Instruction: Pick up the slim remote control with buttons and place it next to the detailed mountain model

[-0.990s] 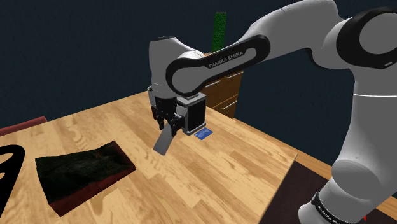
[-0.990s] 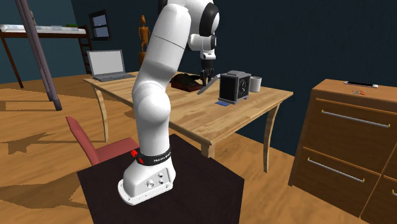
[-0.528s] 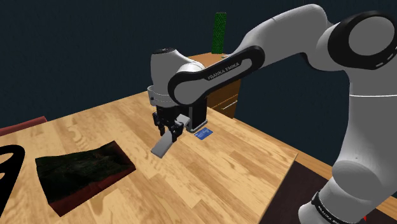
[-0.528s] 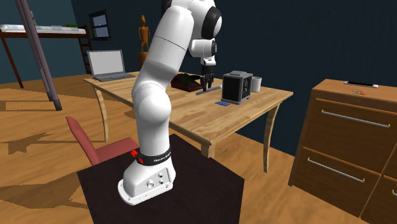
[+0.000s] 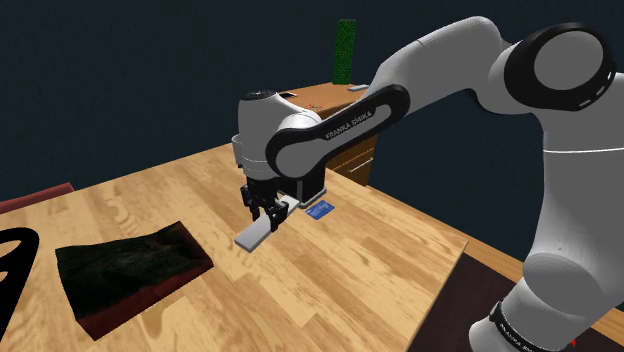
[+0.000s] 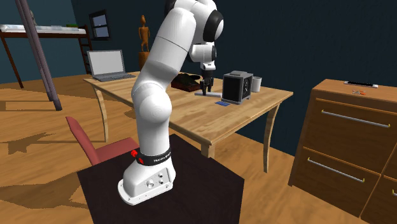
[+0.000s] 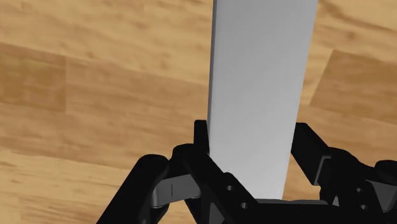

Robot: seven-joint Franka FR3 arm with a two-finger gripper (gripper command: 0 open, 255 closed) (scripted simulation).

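Grey remote (image 5: 252,236) in pincer (image 5: 268,214), long axis level with table (image 5: 340,270).

"FRANKA EMIKA", white caps, runs along the black cover of the arm's forearm link (image 5: 345,122) in shoulder view. Black band (image 5: 518,330) round the arm's base, same view: small white lettering, too small to read. Blue card (image 5: 320,210) on the tabletop (image 5: 380,265): pale marks, illegible. 2nd ext. view: no legible txt.
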